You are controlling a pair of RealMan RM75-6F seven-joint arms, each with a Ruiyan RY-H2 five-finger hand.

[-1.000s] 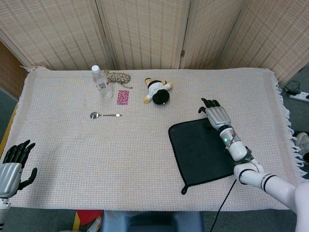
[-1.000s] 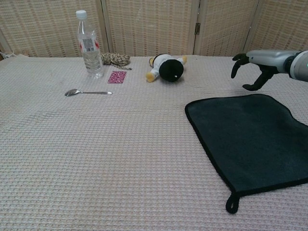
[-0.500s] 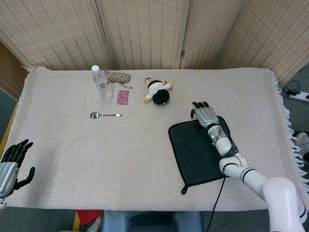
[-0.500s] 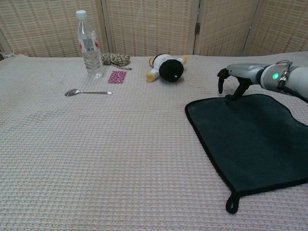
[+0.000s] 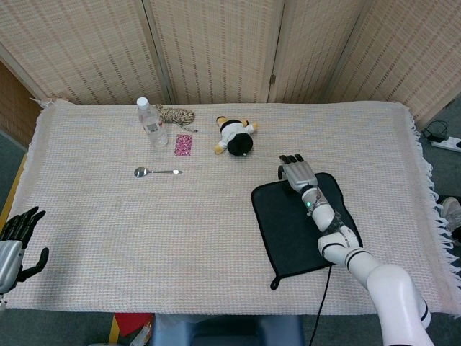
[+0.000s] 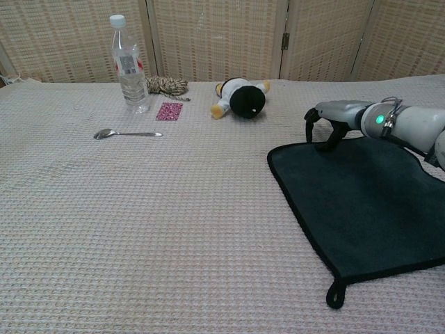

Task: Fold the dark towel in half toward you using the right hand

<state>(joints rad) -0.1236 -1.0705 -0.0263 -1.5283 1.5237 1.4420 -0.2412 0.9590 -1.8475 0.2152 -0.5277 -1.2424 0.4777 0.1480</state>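
The dark towel (image 5: 299, 223) lies flat on the right half of the table, its hanging loop at the near-left corner; the chest view shows the towel (image 6: 368, 202) filling the lower right. My right hand (image 5: 297, 173) sits at the towel's far edge, near its far-left corner. In the chest view the right hand (image 6: 330, 118) arches down, its fingertips touching the cloth just past the edge and its thumb on the towel. The edge lies flat, not lifted. My left hand (image 5: 13, 245) hangs off the table's near-left corner, fingers spread, holding nothing.
Along the far side stand a water bottle (image 5: 151, 122), a coil of rope (image 5: 178, 114), a pink card (image 5: 184, 144) and a plush toy (image 5: 234, 135). A spoon (image 5: 155, 171) lies left of centre. Woven screens close off the back.
My right hand has moved left and toward me, coming down from above the table onto the towel's far edge. The left hand has barely moved.
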